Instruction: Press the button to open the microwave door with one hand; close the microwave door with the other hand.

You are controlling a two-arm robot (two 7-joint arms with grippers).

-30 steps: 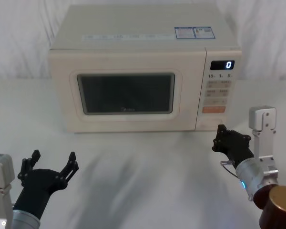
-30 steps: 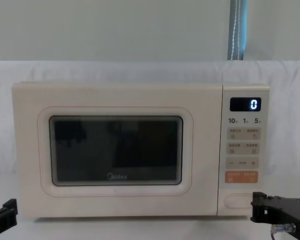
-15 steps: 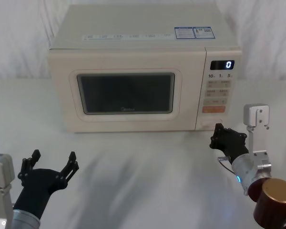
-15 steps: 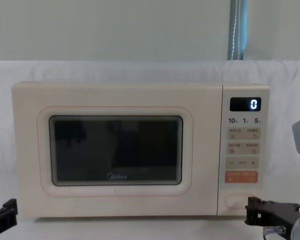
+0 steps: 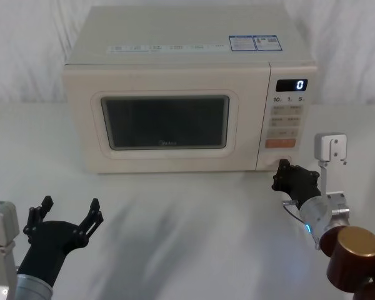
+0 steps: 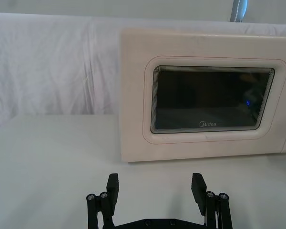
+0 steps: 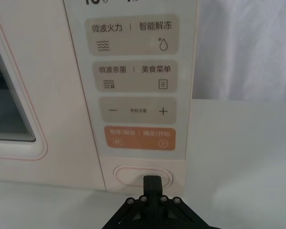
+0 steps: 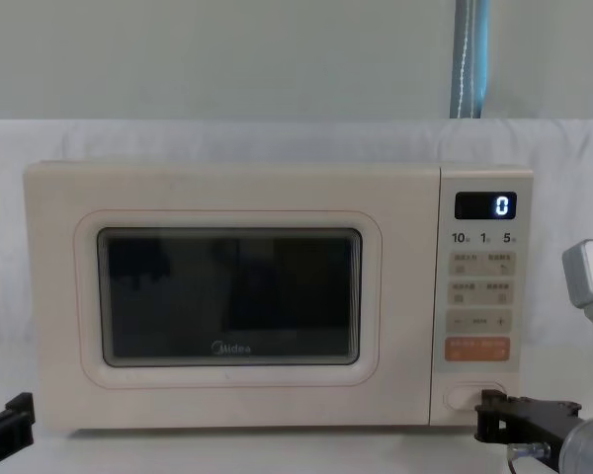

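My right gripper (image 5: 286,177) has crept in toward the microwave over the last second, and it now sits right at the foot of the control panel (image 5: 286,122). In the right wrist view my lead prong stands just under the button (image 7: 143,176), the plain cream pill at the bottom of the panel below the orange key (image 7: 140,139); from the chest view the tip overlaps the button's lower right corner. I cannot tell whether metal is touching plastic yet. As for these jaws, the prongs look bunched together, but I cannot tell for sure whether they are closed.

The microwave door (image 5: 165,122) lies flush with the cabinet, to the left of the panel, with no gap showing along its edge, so I judge the press has not taken effect. The display (image 5: 291,85) at the top of the panel reads zero.

My left gripper (image 5: 62,220) hangs low over the desk (image 5: 187,231), well out in front of the door's left half, jaws spread wide and holding nothing. That leaves it placed to swing the door shut once it pops.

What the approach means: I am lined up, and the remaining work is a short push forward, a touch higher, onto the middle of the button.
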